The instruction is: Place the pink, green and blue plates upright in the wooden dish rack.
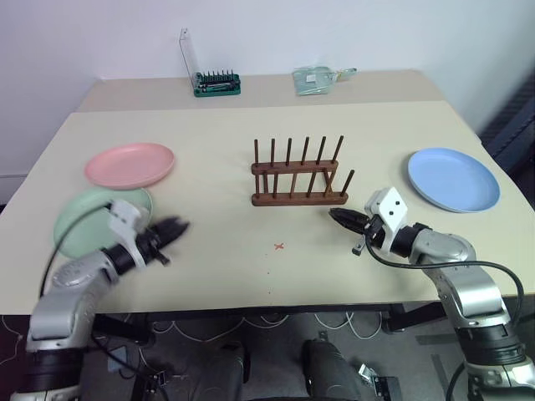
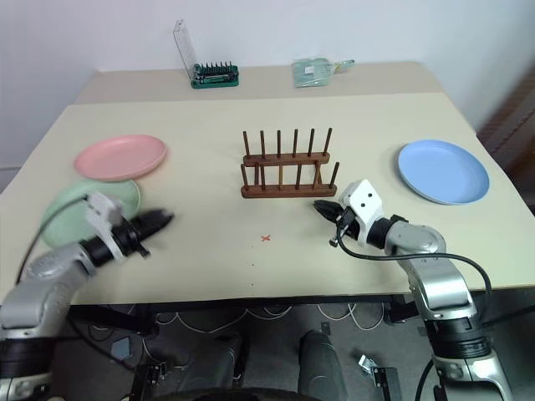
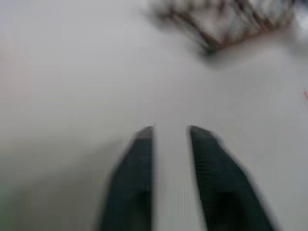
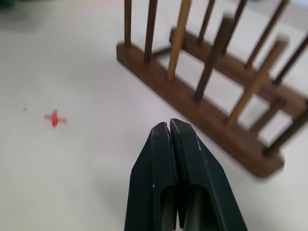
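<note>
- Right end effector (image 1: 341, 217) had its two black fingers pressed together with nothing between them, hovering over the surface (image 1: 217, 159) just off the right end of the wooden dish rack (image 1: 299, 179) and pointing toward it.
- Left end effector (image 1: 171, 230) showed a clear gap between its fingers (image 3: 134, 178) in the left wrist view and gripped nothing; it hung over bare surface just right of the green plate (image 1: 88, 219), pointing toward the middle of the surface.
- Rack stood near the middle of the surface with no plate in it, its long axis running left to right across the head views.
- Two parallel base rails each carried a row of upright pegs, the far row taller in view than the near one.
- Green plate lay flat at the left near edge, partly covered by the left arm.
- Pink plate (image 1: 129, 164) lay flat just behind the green one, their rims touching or overlapping; which, I could not tell.
- Blue plate (image 1: 452, 178) lay flat at the right side, well apart from the rack.
- Small red cross mark (image 1: 279, 246) sat on the surface in front of the rack, between the two end effectors.
- Green screwdriver-bit case (image 1: 216, 82) with its clear lid raised and a clear packet (image 1: 318, 79) rested at the far edge.
</note>
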Robot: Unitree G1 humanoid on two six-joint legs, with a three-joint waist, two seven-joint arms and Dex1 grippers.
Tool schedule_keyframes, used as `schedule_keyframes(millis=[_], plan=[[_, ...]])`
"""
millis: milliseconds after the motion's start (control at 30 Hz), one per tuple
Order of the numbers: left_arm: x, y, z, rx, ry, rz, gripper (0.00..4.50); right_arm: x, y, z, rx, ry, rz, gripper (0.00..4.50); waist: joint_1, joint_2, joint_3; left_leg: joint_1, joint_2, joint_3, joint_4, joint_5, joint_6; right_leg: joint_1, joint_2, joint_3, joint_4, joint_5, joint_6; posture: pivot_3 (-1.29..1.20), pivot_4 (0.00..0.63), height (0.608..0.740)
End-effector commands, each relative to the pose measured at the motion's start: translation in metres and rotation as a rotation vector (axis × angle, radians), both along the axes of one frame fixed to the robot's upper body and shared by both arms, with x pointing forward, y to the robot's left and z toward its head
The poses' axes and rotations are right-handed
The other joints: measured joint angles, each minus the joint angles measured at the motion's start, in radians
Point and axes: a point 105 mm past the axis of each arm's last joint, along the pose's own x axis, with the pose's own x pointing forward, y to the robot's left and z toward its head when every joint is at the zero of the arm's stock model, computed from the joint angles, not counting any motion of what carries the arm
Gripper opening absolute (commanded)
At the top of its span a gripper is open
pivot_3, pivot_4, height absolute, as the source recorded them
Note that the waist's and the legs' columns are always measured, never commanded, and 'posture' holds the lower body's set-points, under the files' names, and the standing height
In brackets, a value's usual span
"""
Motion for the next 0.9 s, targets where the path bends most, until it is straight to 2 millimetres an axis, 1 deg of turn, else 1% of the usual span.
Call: schedule_keyframes(millis=[33,100,133,200,233,300,367,467,567,700,833,900], plan=[[0.015,0.045,0.027,-0.115,-0.069,0.282,3.31,0.002,0.001,0.013,-0.011,-0.056,0.011,0.00,0.001,0.000,0.000,0.000,0.000,0.000,0.000,0.000,0.000,0.000,0.000,0.000,0.000,0.000,0.000,0.00,0.150,0.740],[0.018,0.058,0.040,-0.179,-0.118,0.373,4.27,0.004,0.000,0.011,-0.012,-0.053,0.011,0.00,0.000,0.000,0.000,0.000,-0.001,0.000,0.000,0.000,0.000,0.000,0.000,0.000,0.000,0.000,0.000,0.00,0.150,0.740],[0.019,0.066,0.045,-0.230,-0.123,0.431,4.40,0.004,-0.001,0.010,-0.016,-0.052,0.009,0.00,0.000,-0.001,0.000,0.000,-0.001,0.000,0.000,0.000,0.000,0.000,0.000,0.000,0.000,0.000,0.000,0.00,0.150,0.740],[0.022,0.082,0.045,-0.341,-0.089,0.543,4.40,0.004,-0.002,0.007,-0.019,-0.050,0.008,0.00,-0.001,-0.001,0.000,0.000,-0.001,0.000,0.000,0.000,0.000,0.000,0.000,0.000,0.000,0.000,0.001,0.00,0.150,0.740],[0.022,0.085,0.043,-0.352,-0.070,0.575,4.40,0.004,-0.003,0.006,-0.020,-0.049,0.008,0.00,-0.002,-0.002,0.001,0.000,-0.001,0.000,0.000,0.000,0.000,0.000,0.000,0.000,0.000,0.000,0.001,0.00,0.150,0.740],[0.022,0.086,0.036,-0.324,-0.029,0.599,4.40,0.003,-0.006,0.005,-0.022,-0.050,0.005,0.00,-0.005,-0.002,0.001,0.000,-0.001,0.000,0.000,0.000,0.000,-0.001,0.000,0.000,0.001,0.000,0.001,0.00,0.150,0.740],[0.021,0.089,0.031,-0.335,0.003,0.622,4.40,0.003,-0.009,0.004,-0.027,-0.053,0.000,0.00,-0.004,-0.002,0.001,0.000,-0.001,0.000,-0.001,0.000,0.000,-0.001,0.000,0.000,0.000,0.000,0.001,0.00,0.150,0.740],[0.024,0.103,0.026,-0.366,0.047,0.697,4.40,0.000,-0.015,0.008,-0.040,-0.065,0.007,0.00,-0.002,-0.002,0.001,0.000,-0.001,0.000,0.000,0.000,0.000,-0.001,0.000,0.000,0.001,0.000,0.000,0.00,0.150,0.740],[0.028,0.112,0.023,-0.388,0.079,0.736,4.40,-0.002,-0.018,0.014,-0.047,-0.080,0.022,0.00,-0.001,-0.004,0.002,-0.001,-0.001,0.000,0.000,0.000,-0.001,-0.001,0.000,0.000,0.000,0.000,0.000,0.00,0.150,0.740],[0.034,0.116,0.017,-0.379,0.127,0.754,4.40,-0.004,-0.022,0.023,-0.067,-0.104,0.032,0.00,-0.001,-0.005,0.003,-0.001,-0.001,0.000,0.000,0.000,-0.001,-0.001,0.000,0.000,0.000,0.000,0.000,0.00,0.150,0.740],[0.046,0.111,0.011,-0.399,0.176,0.734,4.40,-0.005,-0.021,0.022,-0.072,-0.108,0.036,0.00,-0.002,-0.006,0.003,-0.001,-0.001,0.000,0.000,0.000,-0.001,-0.001,0.000,0.000,0.001,0.000,0.000,0.00,0.150,0.740],[0.049,0.114,0.004,-0.410,0.210,0.759,3.89,-0.005,-0.021,0.020,-0.072,-0.107,0.033,0.00,-0.001,-0.006,0.003,-0.001,-0.001,0.000,0.000,0.000,-0.001,-0.001,0.000,0.000,0.000,0.000,0.001,0.00,0.150,0.740]])
